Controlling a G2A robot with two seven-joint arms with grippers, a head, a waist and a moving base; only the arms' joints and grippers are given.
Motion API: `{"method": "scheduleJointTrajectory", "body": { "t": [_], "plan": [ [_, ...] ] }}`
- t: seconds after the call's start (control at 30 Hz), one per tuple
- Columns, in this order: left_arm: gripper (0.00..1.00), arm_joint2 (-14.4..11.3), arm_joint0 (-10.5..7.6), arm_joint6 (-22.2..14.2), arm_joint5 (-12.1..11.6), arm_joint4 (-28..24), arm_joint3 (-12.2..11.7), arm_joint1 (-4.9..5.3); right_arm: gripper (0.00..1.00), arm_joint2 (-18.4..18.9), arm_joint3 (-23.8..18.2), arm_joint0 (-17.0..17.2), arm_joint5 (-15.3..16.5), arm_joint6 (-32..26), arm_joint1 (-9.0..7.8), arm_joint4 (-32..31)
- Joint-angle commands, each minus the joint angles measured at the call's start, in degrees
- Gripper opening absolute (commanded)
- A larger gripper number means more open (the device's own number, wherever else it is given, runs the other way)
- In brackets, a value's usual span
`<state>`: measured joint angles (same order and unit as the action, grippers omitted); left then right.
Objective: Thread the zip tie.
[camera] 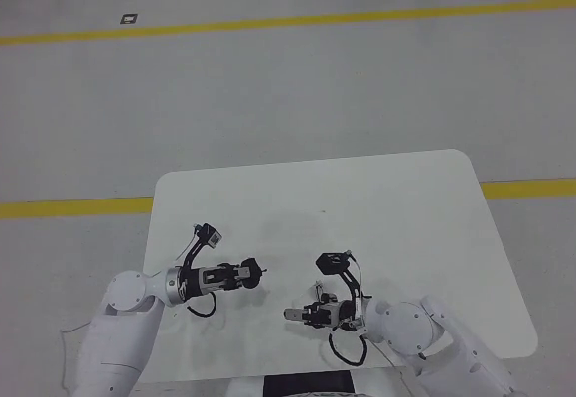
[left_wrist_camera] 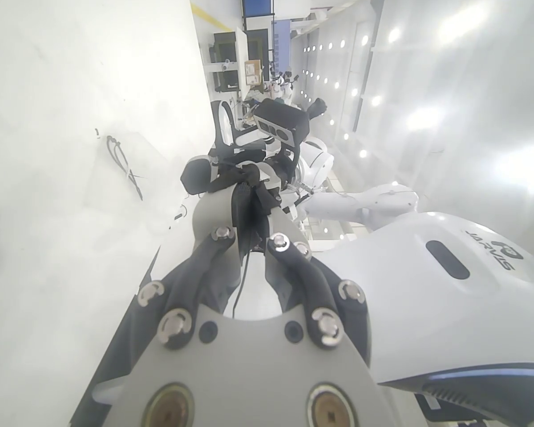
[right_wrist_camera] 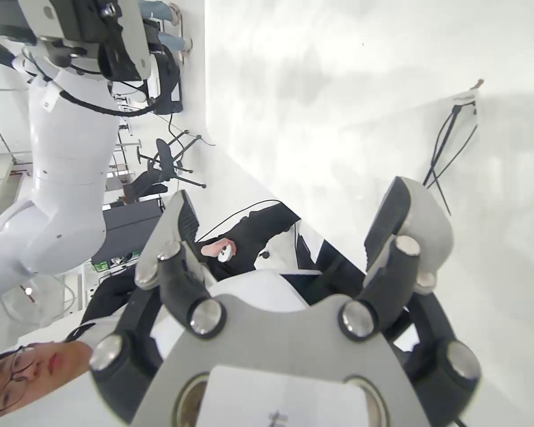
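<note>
The zip ties point(left_wrist_camera: 124, 164) lie in a loose black bunch on the white table point(camera: 417, 198), touching neither arm. From the right wrist they point(right_wrist_camera: 449, 144) look like several thin strands crossing, too tangled to count, one end under something clear. The right gripper point(right_wrist_camera: 289, 202) has its two fingers spread wide with nothing between them. The left gripper point(left_wrist_camera: 249, 206) is pinched closed; I can't tell whether it holds anything. From above, the two grippers face each other, left point(camera: 251, 270) and right point(camera: 293, 314), close together.

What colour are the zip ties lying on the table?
Zip ties: black, clearest in the right wrist view.
</note>
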<state>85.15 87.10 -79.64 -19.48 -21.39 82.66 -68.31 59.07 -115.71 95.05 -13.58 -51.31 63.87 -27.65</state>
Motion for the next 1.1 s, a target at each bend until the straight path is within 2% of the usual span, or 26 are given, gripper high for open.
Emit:
{"method": "scheduleJointTrajectory", "body": {
  "t": [0.0, 0.13, 0.23, 0.27, 0.43, 0.57, 0.87, 1.07],
  "plan": [
    [0.00, 0.0, 0.00, 0.0, 0.0, 0.0, 0.0, 0.00, 1.00, 0.0, 0.0, 0.0, 0.0, 0.0, 0.00, 0.0],
    [0.00, 0.0, 0.00, 0.0, 0.0, 0.0, 0.0, 0.00, 1.00, -0.3, 0.4, 0.0, -0.1, 0.8, 0.00, -0.8],
    [0.00, 0.0, 0.00, 0.0, 0.0, 0.0, 0.0, 0.00, 1.00, -2.2, -0.2, -1.3, -5.1, 0.5, 0.02, -7.0],
    [0.00, 0.0, 0.00, 0.0, 0.0, 0.0, 0.0, 0.00, 1.00, -2.9, -0.4, -1.7, -5.9, 0.2, 0.09, -8.6],
    [0.00, 0.0, 0.00, 0.0, 0.0, 0.0, 0.0, 0.00, 1.00, -4.1, -1.1, -2.7, -5.9, -2.1, 0.88, -14.0],
    [0.00, 0.0, 0.00, 0.0, 0.0, 0.0, 0.0, 0.00, 1.00, -4.7, -1.2, -3.1, -5.9, -6.4, 1.95, -19.6],
    [0.00, 0.0, 0.00, 0.0, 0.0, 0.0, 0.0, 0.00, 1.00, -5.2, -2.1, -2.6, -5.9, -16.4, 6.04, -30.3],
    [0.00, 0.0, 0.00, 0.0, 0.0, 0.0, 0.0, 0.00, 1.00, -5.2, -2.1, -2.6, -5.9, -16.4, 6.04, -30.3]
  ]
}}
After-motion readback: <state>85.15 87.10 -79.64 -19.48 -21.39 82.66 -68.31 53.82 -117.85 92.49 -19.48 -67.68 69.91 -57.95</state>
